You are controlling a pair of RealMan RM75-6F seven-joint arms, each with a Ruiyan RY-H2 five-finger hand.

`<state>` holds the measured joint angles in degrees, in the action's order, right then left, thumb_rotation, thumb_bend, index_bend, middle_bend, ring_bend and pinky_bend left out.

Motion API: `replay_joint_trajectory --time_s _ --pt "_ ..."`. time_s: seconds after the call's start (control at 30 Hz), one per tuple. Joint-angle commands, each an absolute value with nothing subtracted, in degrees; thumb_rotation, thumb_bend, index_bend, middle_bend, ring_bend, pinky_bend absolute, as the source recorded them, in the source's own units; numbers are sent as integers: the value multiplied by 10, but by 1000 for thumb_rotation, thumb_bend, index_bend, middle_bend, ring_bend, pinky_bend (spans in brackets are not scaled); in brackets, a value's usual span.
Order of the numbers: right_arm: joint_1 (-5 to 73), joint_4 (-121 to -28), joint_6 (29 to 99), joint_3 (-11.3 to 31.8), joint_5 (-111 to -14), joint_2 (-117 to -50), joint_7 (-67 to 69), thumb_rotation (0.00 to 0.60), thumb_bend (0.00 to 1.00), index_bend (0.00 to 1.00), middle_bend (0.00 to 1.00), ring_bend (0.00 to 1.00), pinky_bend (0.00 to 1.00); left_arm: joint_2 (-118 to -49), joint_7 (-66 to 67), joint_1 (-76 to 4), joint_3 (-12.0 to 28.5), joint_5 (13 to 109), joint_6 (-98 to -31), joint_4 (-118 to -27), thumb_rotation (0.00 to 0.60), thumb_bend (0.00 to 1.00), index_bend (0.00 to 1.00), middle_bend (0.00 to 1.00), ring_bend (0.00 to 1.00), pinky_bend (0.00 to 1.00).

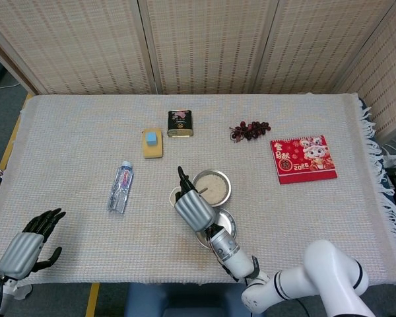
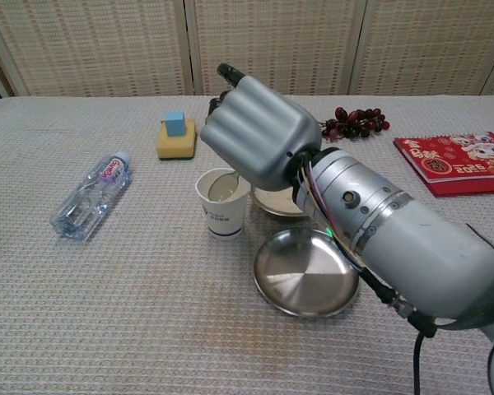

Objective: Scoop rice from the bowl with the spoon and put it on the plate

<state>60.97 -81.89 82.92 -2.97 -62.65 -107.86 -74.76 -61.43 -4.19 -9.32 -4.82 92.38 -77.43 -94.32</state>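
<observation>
Two hands are mine to steer from far away. Nearest to me, my left hand [image 1: 28, 247] waits low at the table corner with its fingers apart and nothing in it. Next comes the shiny plate [image 2: 305, 272], and I see no rice on it yet. Just past it, my right hand [image 2: 258, 132] floats over the paper cup [image 2: 222, 202] and the front of the bowl [image 1: 211, 187] of rice. Its fingers are curled. I think it holds the spoon [image 2: 227, 183], which pokes down into the cup, but the big back of the hand hides the grip, so I cannot tell for sure. The bowl sits just behind the cup and the plate.

I worry about two things. My hand blocks my look at the spoon, so I could bump the light cup and knock it over. The spoon could also tip on the way and drop rice on the cloth. Farther back are a water bottle [image 1: 121, 187], a yellow sponge [image 1: 152, 143], a tin [image 1: 179, 123], grapes [image 1: 249, 129] and a red calendar [image 1: 303, 158].
</observation>
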Motion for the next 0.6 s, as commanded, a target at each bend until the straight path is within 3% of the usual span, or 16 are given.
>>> replay_joint_trajectory --time_s 0.03,0.23,0.37,0.47,0.6 --pt "594 -808 843 -26 -666 -1075 -749 600 330 904 594 265 42 -615 -41 -94 -48 923 -772 -942 600 420 0 0 0 119" --pt "566 -838 840 -2 -652 -1062 -689 600 329 880 594 259 24 -615 -40 -93 -48 923 -773 -943 600 419 0 0 0 119" --pt "518 -979 791 53 -558 -985 -567 600 330 863 594 252 12 -617 -33 -93 -47 922 -774 -943 600 420 0 0 0 120" --pt "476 -1087 772 47 -501 -907 -515 600 330 861 594 251 9 -620 -25 -92 -45 918 -774 -944 600 419 0 0 0 120" --pt "443 -1124 759 16 -489 -866 -483 600 330 856 594 247 3 -622 -16 -91 -45 918 -773 -947 600 419 0 0 0 120"
